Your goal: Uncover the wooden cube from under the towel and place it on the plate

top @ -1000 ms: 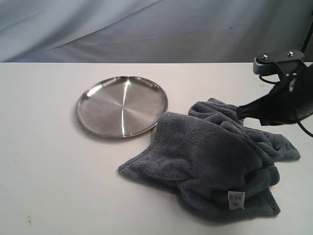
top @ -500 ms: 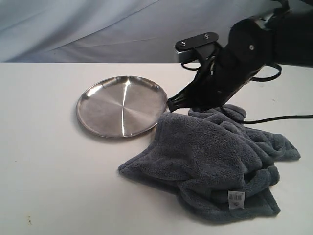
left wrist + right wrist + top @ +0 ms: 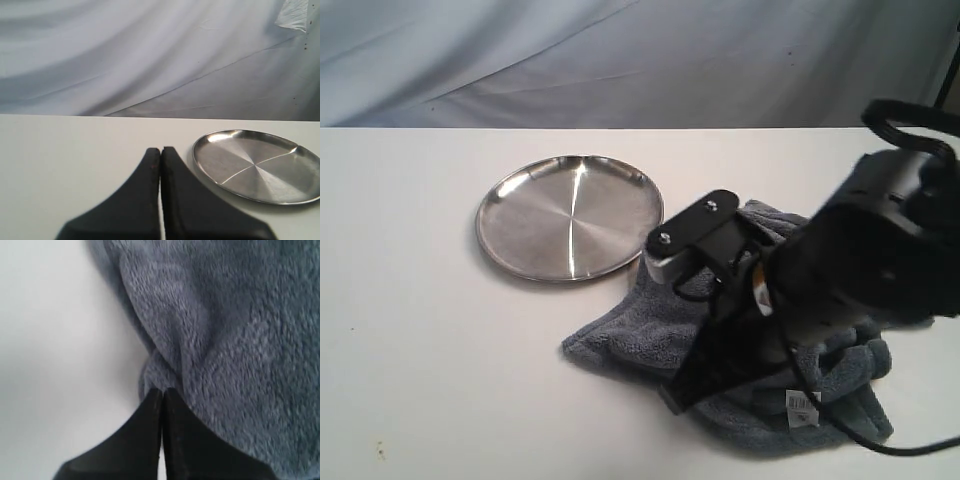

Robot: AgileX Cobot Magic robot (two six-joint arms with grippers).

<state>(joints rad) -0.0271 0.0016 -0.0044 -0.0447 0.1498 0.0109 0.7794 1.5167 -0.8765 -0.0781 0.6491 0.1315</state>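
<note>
The blue-grey towel (image 3: pixel 618 335) lies bunched on the white table, right of the round silver plate (image 3: pixel 570 215); its white label (image 3: pixel 803 408) shows at the front. My right gripper (image 3: pixel 671 398) hangs over the towel, pointing down at its front edge and covering much of it. In the right wrist view its fingers (image 3: pixel 163 390) are shut, with the tips at the towel's (image 3: pixel 225 340) edge and nothing visibly pinched. The left gripper (image 3: pixel 161 149) is shut and empty above bare table, beside the plate (image 3: pixel 257 165). The wooden cube is hidden.
A pale draped cloth (image 3: pixel 640 60) backs the table. White tabletop (image 3: pixel 420 350) stretches left of and in front of the towel. A black cable (image 3: pixel 910 445) trails from the right arm near the front right.
The right arm swept in from the right edge, passed above the towel's far side near the plate, and has come down over the towel towards its front edge. The towel and plate have not moved.
</note>
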